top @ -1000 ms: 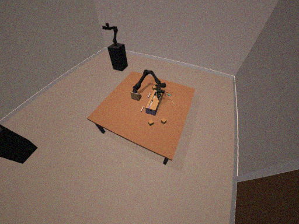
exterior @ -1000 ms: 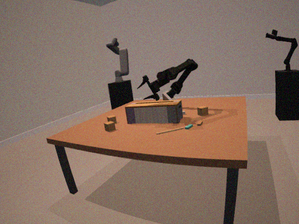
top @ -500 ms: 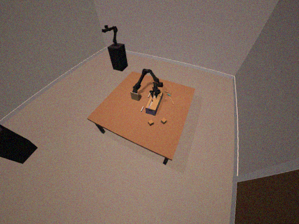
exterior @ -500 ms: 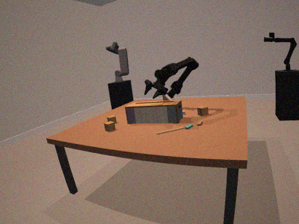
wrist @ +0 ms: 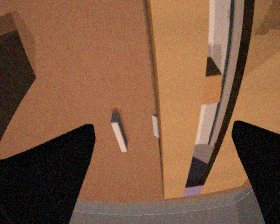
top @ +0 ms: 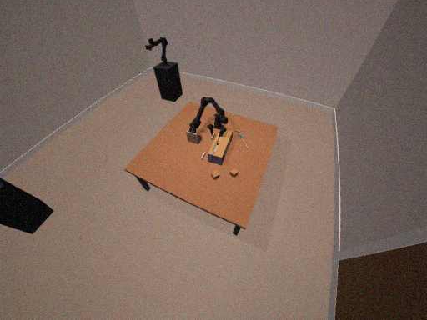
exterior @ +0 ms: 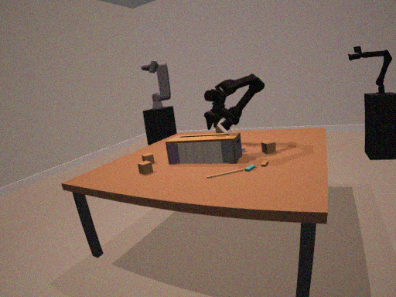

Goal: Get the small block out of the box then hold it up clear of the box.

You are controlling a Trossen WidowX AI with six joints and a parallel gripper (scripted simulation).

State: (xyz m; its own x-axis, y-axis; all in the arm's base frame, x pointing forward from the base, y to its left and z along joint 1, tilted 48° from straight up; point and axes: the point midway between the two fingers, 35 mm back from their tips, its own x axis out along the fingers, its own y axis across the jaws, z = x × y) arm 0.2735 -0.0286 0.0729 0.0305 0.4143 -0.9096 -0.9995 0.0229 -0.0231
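The box (top: 226, 145) (exterior: 203, 151) (wrist: 177, 100) stands upright on the table (top: 175, 162) (exterior: 271, 192) (wrist: 90, 80), with a long slot along its wooden top. In the wrist view an orange patch with a dark side, which looks like the small block (wrist: 212, 90), shows in the slot above the pale shelf (wrist: 205, 122). The block cannot be made out in the top and exterior views. My gripper (top: 216, 132) (exterior: 217, 128) (wrist: 165, 131) is open and empty. It points down near the box, above its top, with the slot toward the right finger in the wrist view.
Two wooden cubes (top: 215, 174) (exterior: 145, 167) stand beyond one box end; another cube (exterior: 268, 147) is beyond the other. A thin stick (exterior: 226, 173), a teal piece (exterior: 250, 168) (top: 241, 136) and a small orange piece (exterior: 264, 163) lie nearby. A white strip (top: 203, 156) (wrist: 119, 132) lies beside the box.
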